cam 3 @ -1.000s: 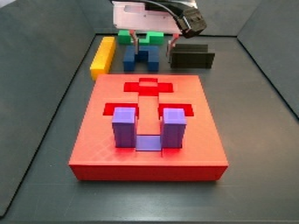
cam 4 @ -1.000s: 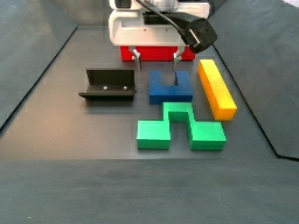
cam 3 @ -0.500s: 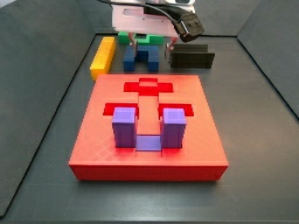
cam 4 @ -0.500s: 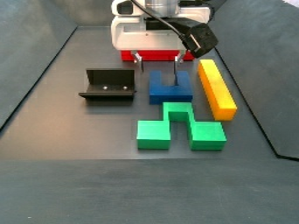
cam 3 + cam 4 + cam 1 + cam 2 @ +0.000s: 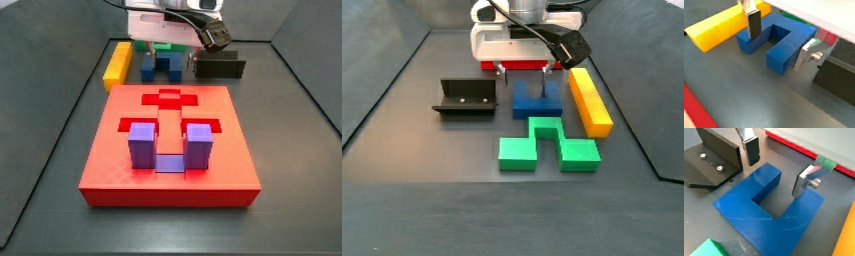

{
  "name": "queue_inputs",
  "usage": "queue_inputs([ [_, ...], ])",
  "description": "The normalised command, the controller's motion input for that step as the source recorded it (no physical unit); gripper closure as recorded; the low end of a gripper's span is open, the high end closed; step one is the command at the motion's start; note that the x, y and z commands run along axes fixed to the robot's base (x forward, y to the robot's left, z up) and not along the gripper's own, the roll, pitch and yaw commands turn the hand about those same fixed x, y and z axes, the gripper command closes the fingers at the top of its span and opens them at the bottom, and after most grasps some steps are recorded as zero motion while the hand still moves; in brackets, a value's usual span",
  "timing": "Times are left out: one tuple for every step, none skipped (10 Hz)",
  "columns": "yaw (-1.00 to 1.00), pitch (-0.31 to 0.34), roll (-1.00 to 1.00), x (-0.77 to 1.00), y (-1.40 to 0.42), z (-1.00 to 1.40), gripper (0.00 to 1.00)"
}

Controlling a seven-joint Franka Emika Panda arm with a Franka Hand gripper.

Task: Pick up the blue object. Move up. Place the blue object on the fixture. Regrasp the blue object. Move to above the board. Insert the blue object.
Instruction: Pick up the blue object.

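**Blue object on the floor, gripper straddling it with jaws apart**

The blue object (image 5: 537, 98), a dark blue U-shaped block, is lying flat on the dark floor (image 5: 462, 190), between the fixture (image 5: 465, 97) and a long yellow bar (image 5: 588, 98). In a side view it is sitting just behind a green block (image 5: 545, 144), toward the red board (image 5: 513, 42). The gripper (image 5: 523, 66) is hanging directly over the blue object, with its white body (image 5: 163, 22) standing above the block's far end. The jaws are standing open: in one wrist view one finger (image 5: 751, 150) is showing at the outer side of one prong and the other finger (image 5: 806, 180) at the outer side of the other prong. Whether the pads are touching the plastic cannot be told. In a wrist view the same spread is appearing, with a finger (image 5: 753, 23) beside one prong of the blue object (image 5: 777, 40) and the opposite finger (image 5: 806, 55) at the other prong's end.

In a side view the board (image 5: 171, 150) is filling the near part of the floor, carrying a purple U-shaped block (image 5: 167, 146) standing prongs-up in its near recess. The blue object (image 5: 166, 65) is resting beyond the board's far edge, with the yellow bar (image 5: 119, 63) and the fixture (image 5: 221, 66) on either side.
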Motion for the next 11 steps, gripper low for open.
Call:
queue_inputs([
  [0.11,0.000,0.00,0.00,0.00,-0.13,0.00],
  [0.10,0.000,0.00,0.00,0.00,-0.16,0.00],
  [0.10,0.000,0.00,0.00,0.00,-0.16,0.00],
  [0.08,0.000,0.00,0.00,0.00,-0.13,0.00],
  [0.01,0.000,0.00,0.12,0.00,-0.10,0.00],
  [0.00,0.000,0.00,0.19,0.00,-0.10,0.00],
  [0.00,0.000,0.00,0.17,0.00,-0.10,0.00],
  [0.00,0.000,0.01,0.19,0.00,-0.12,0.00],
  [0.00,0.000,0.01,0.18,0.00,-0.13,0.00],
  [0.00,0.000,0.01,0.05,0.00,-0.10,0.00],
  [0.00,0.000,0.00,0.00,0.00,-0.12,0.00],
])
